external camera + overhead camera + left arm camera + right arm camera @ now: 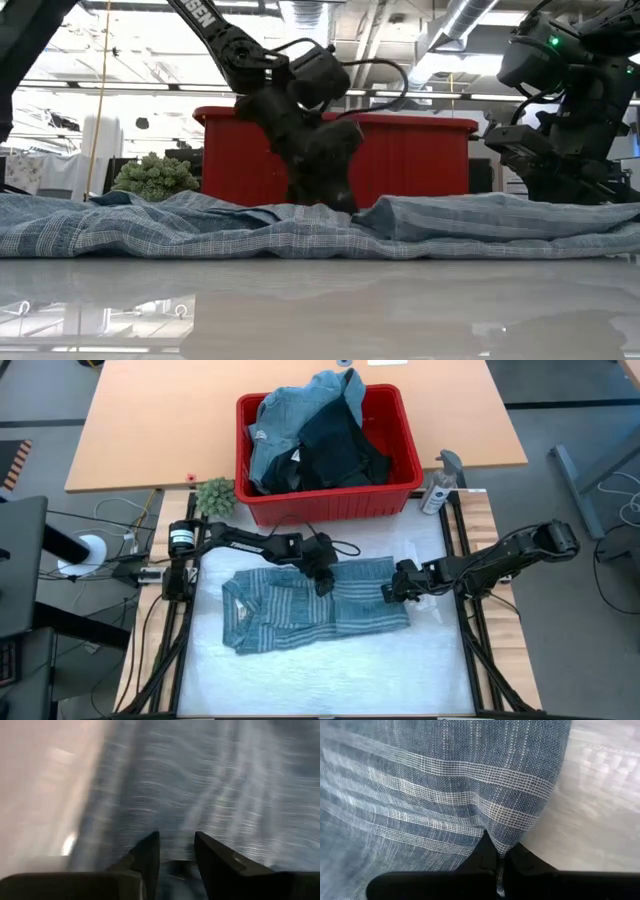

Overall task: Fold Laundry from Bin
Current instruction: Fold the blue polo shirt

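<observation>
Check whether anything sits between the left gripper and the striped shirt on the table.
Nothing visible does. The left gripper is down on the shirt at its bin-side edge, with cloth right at its fingers. The right gripper pinches the shirt's other end.

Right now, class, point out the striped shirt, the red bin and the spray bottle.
striped shirt (290, 610), high view, its middle panel.
red bin (330, 501), high view, near wall.
spray bottle (440, 488), high view, its clear body.

The left gripper (322, 582) reaches down mid-table, fingers (148, 857) slightly apart. The right gripper (392, 593) sits low — clamped tight.
</observation>
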